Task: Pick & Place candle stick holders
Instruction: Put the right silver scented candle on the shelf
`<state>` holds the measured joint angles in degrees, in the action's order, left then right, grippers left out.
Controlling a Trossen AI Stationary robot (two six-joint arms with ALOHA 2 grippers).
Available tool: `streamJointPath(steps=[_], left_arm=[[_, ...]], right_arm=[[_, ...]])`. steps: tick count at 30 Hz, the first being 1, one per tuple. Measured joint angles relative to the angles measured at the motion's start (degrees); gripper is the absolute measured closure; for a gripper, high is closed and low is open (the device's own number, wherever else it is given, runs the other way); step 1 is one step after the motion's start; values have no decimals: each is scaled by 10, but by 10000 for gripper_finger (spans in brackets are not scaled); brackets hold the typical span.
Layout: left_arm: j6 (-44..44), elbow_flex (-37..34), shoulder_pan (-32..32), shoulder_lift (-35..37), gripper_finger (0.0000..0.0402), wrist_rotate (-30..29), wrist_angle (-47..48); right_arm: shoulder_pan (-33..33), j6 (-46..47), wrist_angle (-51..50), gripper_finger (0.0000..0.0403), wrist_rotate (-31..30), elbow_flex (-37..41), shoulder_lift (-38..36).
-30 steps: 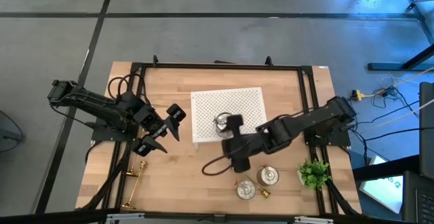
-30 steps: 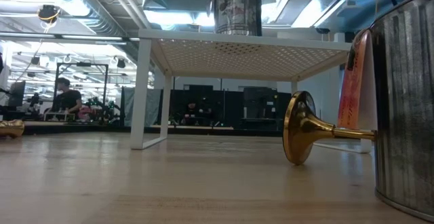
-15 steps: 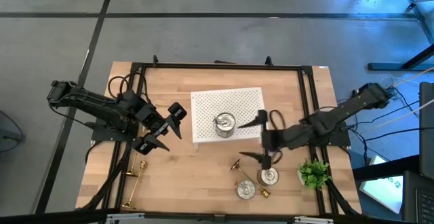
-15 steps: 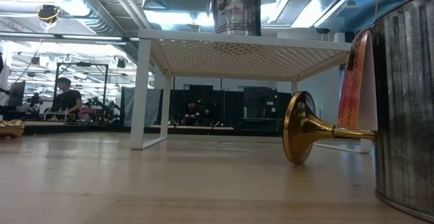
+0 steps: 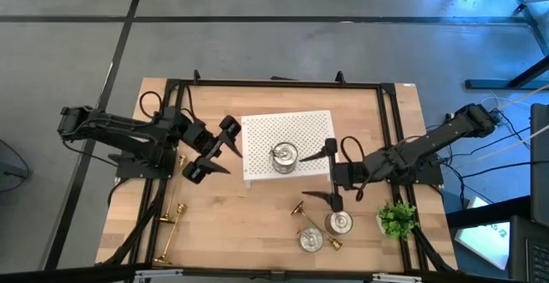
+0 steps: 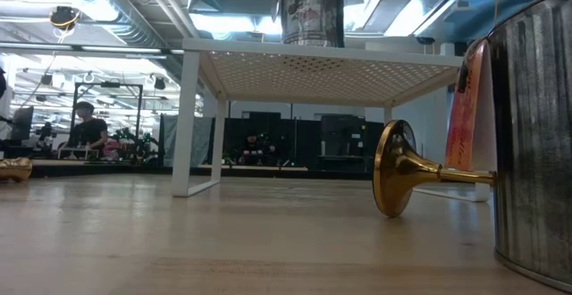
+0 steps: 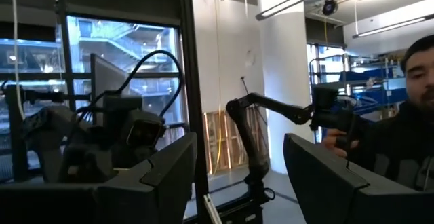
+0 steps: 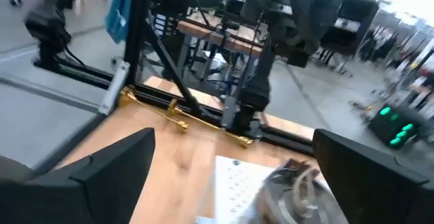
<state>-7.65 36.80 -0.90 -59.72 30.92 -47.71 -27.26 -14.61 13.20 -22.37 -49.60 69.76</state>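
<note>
Cut off: low view shows only the nearest silver holder's (image 6: 536, 143) wall.
High and wrist views only: both grippers.
Left gripper (image 5: 213, 152): spread, empty, left of stand (image 5: 287, 146).
Right gripper (image 5: 322, 176): spread, empty, right of stand.
Holders: one silver (image 5: 284, 155) on stand; two silver (image 5: 340, 223), one gold (image 5: 307, 219) in front of it; gold pair (image 5: 170, 229) front-left.
Nearby: plant (image 5: 396, 219).

Even overhead light falls on the desk (image 5: 257, 214), with soft, short shadows. In the low view ceiling strip lights (image 6: 206, 18) glare and the near silver holder (image 6: 536, 134) looms blurred. The right wrist view is smeared with motion blur.
</note>
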Motion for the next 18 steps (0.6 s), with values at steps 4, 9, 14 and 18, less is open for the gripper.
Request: streamJointPath(steps=[4,9,14,18], left_arm=[[-1,0,1,-1,184,0,13],[-1,0,1,-1,184,0,12],[2,0,4,-1,184,1,13],[0,0,8,-1,184,1,24]], right_arm=[[2,-43,-12,3,-1,0,0],[4,-86,-17,3,-42,0,7],[21,-86,-26,7,-37,0,24],[41,-81,-43,21,-15,-5,47]])
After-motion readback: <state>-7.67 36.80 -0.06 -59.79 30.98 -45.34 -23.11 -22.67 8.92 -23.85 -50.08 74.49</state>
